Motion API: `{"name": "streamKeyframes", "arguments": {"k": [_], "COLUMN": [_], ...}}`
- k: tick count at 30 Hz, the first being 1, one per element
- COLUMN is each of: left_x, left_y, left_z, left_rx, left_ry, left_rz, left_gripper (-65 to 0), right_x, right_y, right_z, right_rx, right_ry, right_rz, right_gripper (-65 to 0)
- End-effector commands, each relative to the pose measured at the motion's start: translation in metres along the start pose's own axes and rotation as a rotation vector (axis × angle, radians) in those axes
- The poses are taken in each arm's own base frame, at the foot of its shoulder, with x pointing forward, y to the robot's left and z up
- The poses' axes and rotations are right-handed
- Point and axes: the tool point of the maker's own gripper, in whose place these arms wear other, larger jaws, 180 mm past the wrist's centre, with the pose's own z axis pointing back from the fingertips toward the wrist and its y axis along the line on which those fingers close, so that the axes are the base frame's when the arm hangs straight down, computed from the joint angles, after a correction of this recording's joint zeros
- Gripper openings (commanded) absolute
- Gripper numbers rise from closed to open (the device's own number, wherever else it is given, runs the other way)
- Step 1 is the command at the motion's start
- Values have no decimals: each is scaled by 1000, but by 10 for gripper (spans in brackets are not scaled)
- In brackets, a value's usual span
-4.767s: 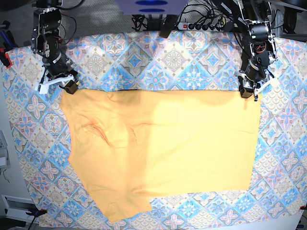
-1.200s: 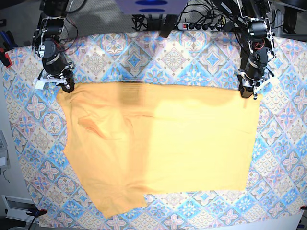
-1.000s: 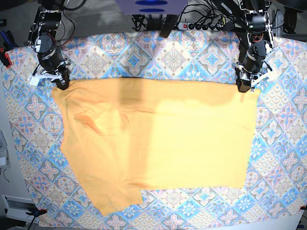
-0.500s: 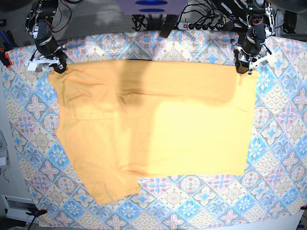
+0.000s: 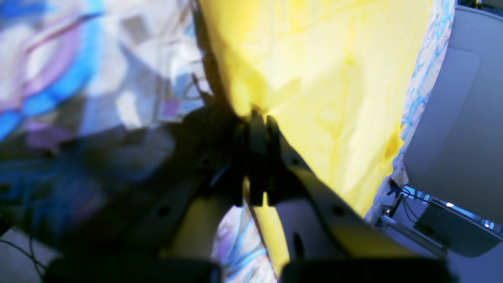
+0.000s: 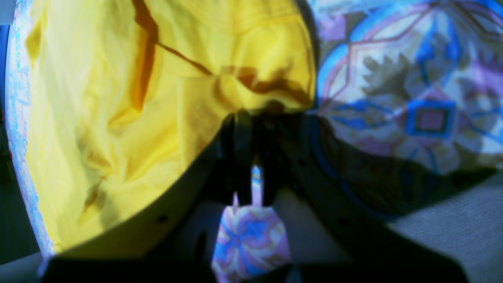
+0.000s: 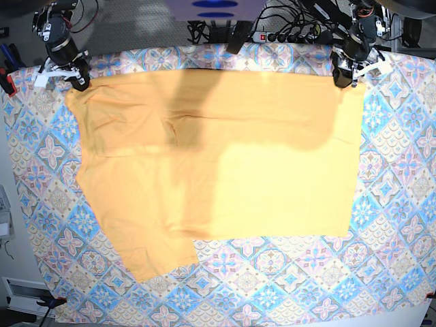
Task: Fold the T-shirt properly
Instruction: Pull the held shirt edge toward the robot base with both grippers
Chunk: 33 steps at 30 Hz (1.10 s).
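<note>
My 2 grippers are both clamped shut on the T-shirt (image 7: pixel 218 150): left gripper (image 7: pixel 343 77) and right gripper (image 7: pixel 76 77) each pinch 1 far corner. The shirt lies flat on the tablecloth (image 7: pixel 402 204), its long axis running between them, its body spreading toward the near edge.

T-shirt (image 7: pixel 218 157) spread flat over most of tablecloth (image 7: pixel 402 204). Bare cloth strips open along near edge and both sides. Far edge crowded: cables and power strip (image 7: pixel 289 35) just behind, arms at both far shirt corners.
</note>
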Motion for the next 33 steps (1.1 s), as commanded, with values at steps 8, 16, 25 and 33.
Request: {"name": "streamKeyframes", "arguments": {"k": [8, 16, 25, 33], "left_x": [3, -1, -6, -9], "left_y": [-3, -3, 16, 28], "left_z": [14, 26, 39, 47], "left_rx": [-11, -11, 36, 65], "left_ry": [-11, -4, 9, 17], "left_rz": [-44, -60, -61, -61], "left_gripper": [-650, -650, -650, -650], "right_x": [8, 1, -9, -15], "right_y": [-4, -12, -24, -31], "right_z": [13, 18, 28, 33], "right_rx": [23, 7, -23, -39], "right_ry": [0, 15, 41, 55], "right_rz": [46, 46, 46, 46], "right_gripper": [-646, -646, -646, -646]}}
